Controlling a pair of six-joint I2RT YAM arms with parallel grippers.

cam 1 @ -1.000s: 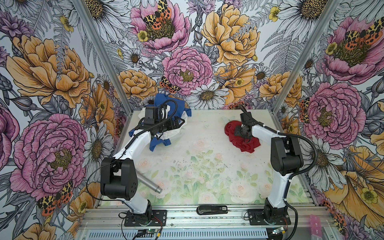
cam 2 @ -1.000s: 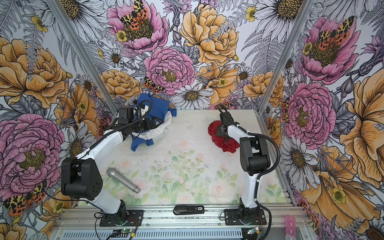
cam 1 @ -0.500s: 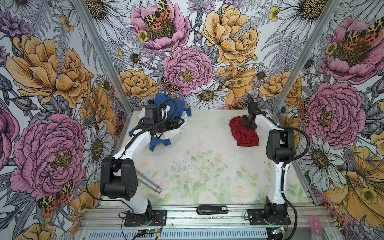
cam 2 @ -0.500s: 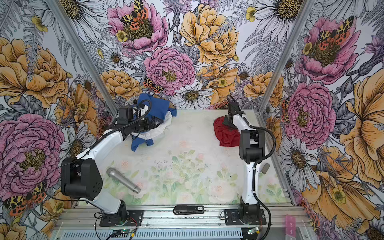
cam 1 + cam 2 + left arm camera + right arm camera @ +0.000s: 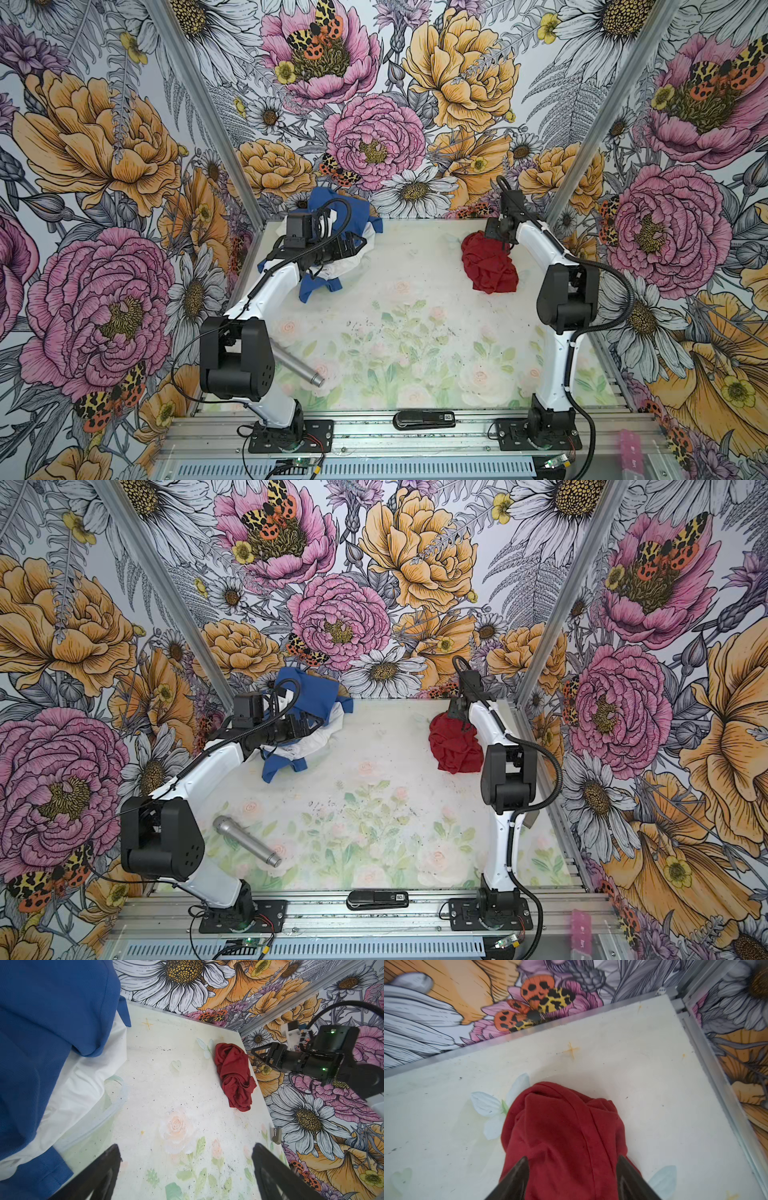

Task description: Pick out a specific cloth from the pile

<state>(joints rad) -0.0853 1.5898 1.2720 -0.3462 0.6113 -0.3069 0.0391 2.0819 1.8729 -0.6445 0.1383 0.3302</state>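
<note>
Pile [image 5: 320,692] of blue and white garments sits heaped in the far-left corner of the counter [image 5: 415,291]; red cloth [image 5: 488,266] lies crumpled far right, well apart; my left pincer [image 5: 185,1145] gapes wide and empty just beside the heap, while my right pincer [image 5: 572,1157] hovers part-open over the red cloth, gripping nothing; metal cylinder [image 5: 297,365] lies near-left.

A metal cylinder [image 5: 247,841] is lying aslant on my table [image 5: 415,286], front left. A black device [image 5: 424,419] is sitting on the front rail [image 5: 365,430]; flowered walls [image 5: 374,137] are standing around.
</note>
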